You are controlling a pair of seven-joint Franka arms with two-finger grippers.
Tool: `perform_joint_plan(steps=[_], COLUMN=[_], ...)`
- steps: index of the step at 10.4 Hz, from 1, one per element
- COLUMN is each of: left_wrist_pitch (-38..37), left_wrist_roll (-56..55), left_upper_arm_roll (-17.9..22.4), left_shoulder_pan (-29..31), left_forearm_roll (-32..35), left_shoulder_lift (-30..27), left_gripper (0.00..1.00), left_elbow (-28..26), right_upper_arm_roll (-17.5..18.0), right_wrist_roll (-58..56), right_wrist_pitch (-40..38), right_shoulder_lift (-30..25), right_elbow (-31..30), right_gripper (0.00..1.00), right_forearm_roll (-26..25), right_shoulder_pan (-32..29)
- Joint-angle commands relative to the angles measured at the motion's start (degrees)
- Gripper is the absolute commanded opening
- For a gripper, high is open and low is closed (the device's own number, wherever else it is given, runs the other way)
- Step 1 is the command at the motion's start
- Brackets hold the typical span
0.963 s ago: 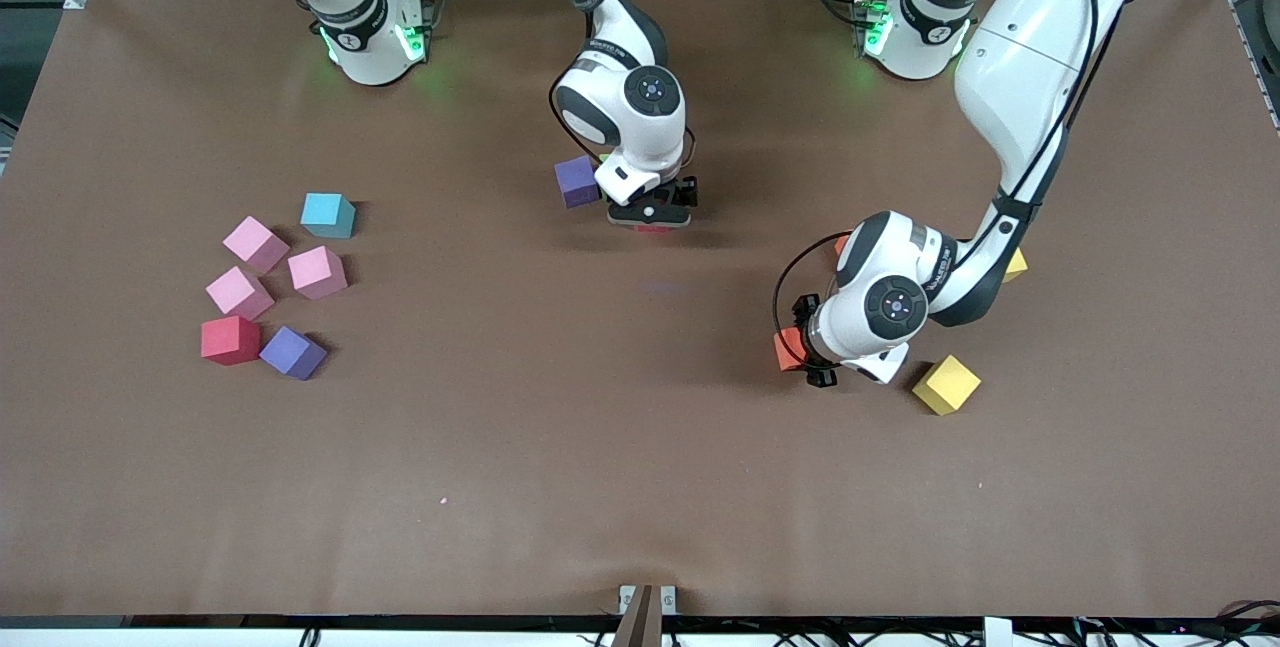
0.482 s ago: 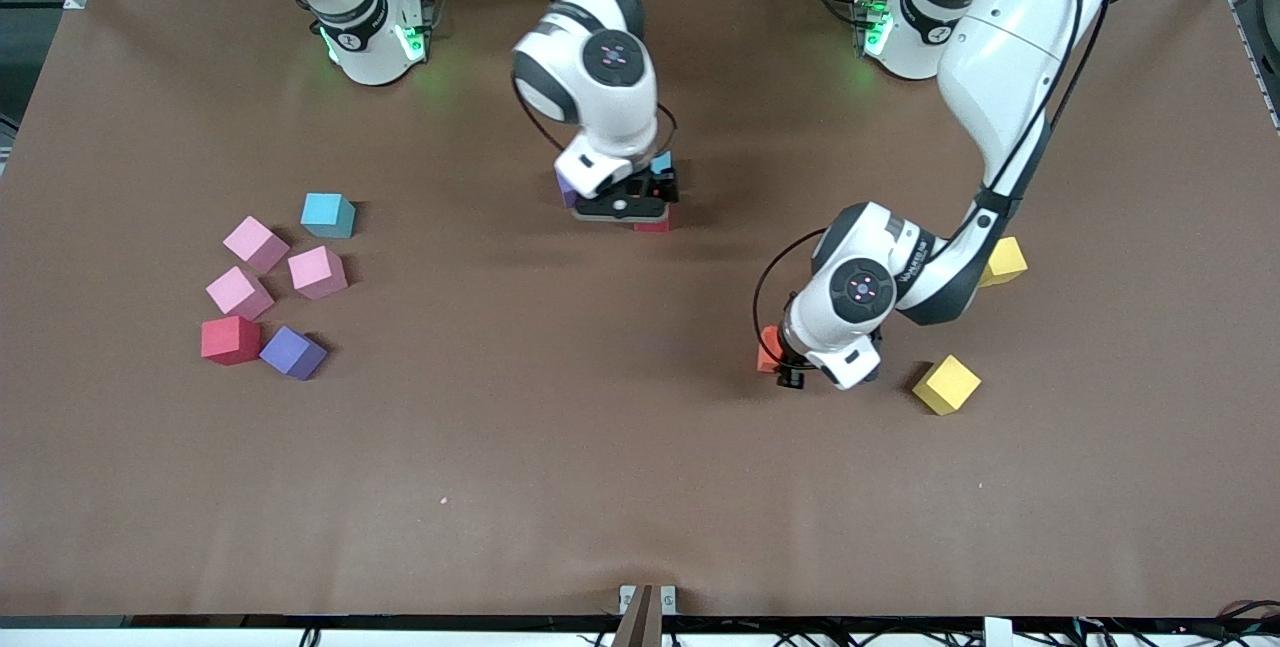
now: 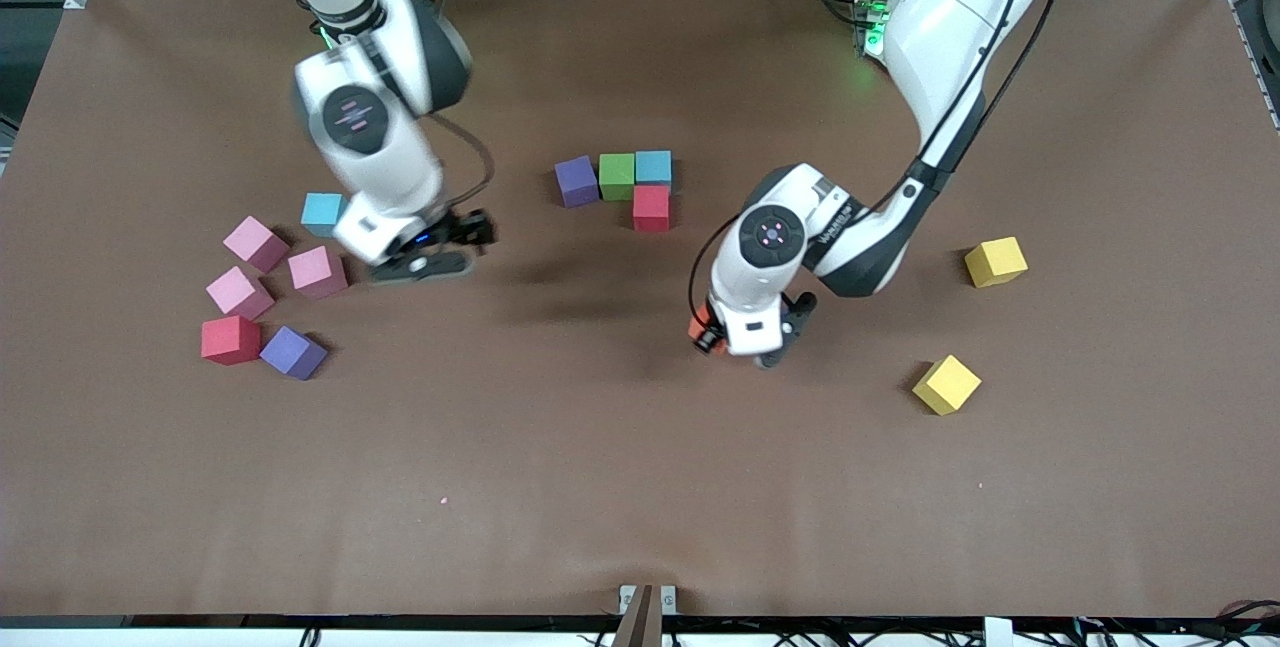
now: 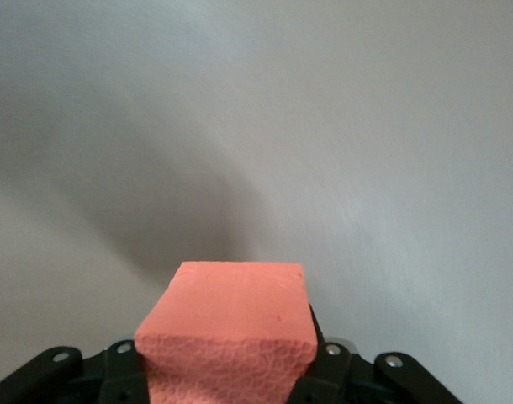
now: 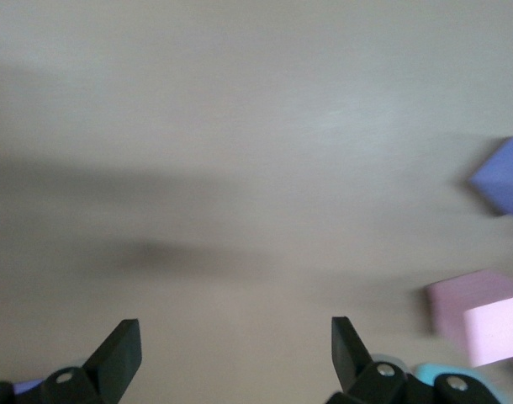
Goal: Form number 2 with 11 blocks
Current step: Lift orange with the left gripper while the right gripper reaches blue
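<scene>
Carrying an orange block (image 4: pixel 227 332) clamped between its jaws, my left gripper (image 3: pixel 735 337) hung over bare table at about five o'clock from the started figure, presumably because that cube was next in line for the number. I judged the four placed cubes to be the top of the 2: a purple block (image 3: pixel 576 180), a green block (image 3: pixel 617 176) and a light blue block (image 3: pixel 654 167) sat in a touching row, with a red block (image 3: pixel 651 208) tucked against the blue one at its six o'clock.

My right gripper (image 3: pixel 425 252), jaws spread wide and holding nothing, was over the table just beside the loose pile toward the right arm's end, likely there to fetch another cube. That pile held three pink blocks (image 3: pixel 317 271), a second light blue, a red and a purple. Two yellow blocks (image 3: pixel 996 261) lay apart toward the left arm's end.

All were small matte foam cubes with a pebbled surface.
</scene>
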Motion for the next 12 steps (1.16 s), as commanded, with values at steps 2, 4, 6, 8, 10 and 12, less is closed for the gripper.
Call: perform_joint_plan(steps=[2,4,6,8,10,12], left_wrist_pitch=[-0.1,-0.1,-0.1,-0.1,-0.1,-0.2], left_wrist_roll=[19.6,25.7,32.4,32.1,32.5,32.5], left_upper_arm_roll=[-3.7,-3.6,-3.3,-3.2,-3.2,-3.2], left_shoulder_pan=[-1.6,-5.4,-7.3,-8.5,-8.6,-8.9], left_forearm_roll=[0.9,2.1,2.7,5.9,6.0,6.8], left_shoulder_lift=[0.2,0.9,2.3,3.6,3.7,3.3], left_gripper=[0.34,0.33,0.28,0.28,0.28,0.28], left_elbow=[-0.5,-0.7,-0.6,-0.6,-1.0,-3.2], right_upper_arm_roll=[1.0,1.0,0.9,3.3,3.4,3.8], right_wrist_roll=[-24.1,-38.4,-55.7,-62.7,-65.1,-65.1], right_wrist_pitch=[5.6,5.7,5.7,5.7,6.7,7.7], right_shoulder_lift=[6.4,10.5,15.3,20.9,25.0,26.5], right_elbow=[4.3,8.9,14.9,18.3,19.8,19.5], right_gripper=[1.00,1.00,1.00,1.00,1.00,1.00], right_forearm_roll=[-2.1,-1.9,-1.2,-0.9,0.1,1.0], right_shoulder_pan=[-12.1,-17.4,-21.8,-27.9,-28.9,-29.7])
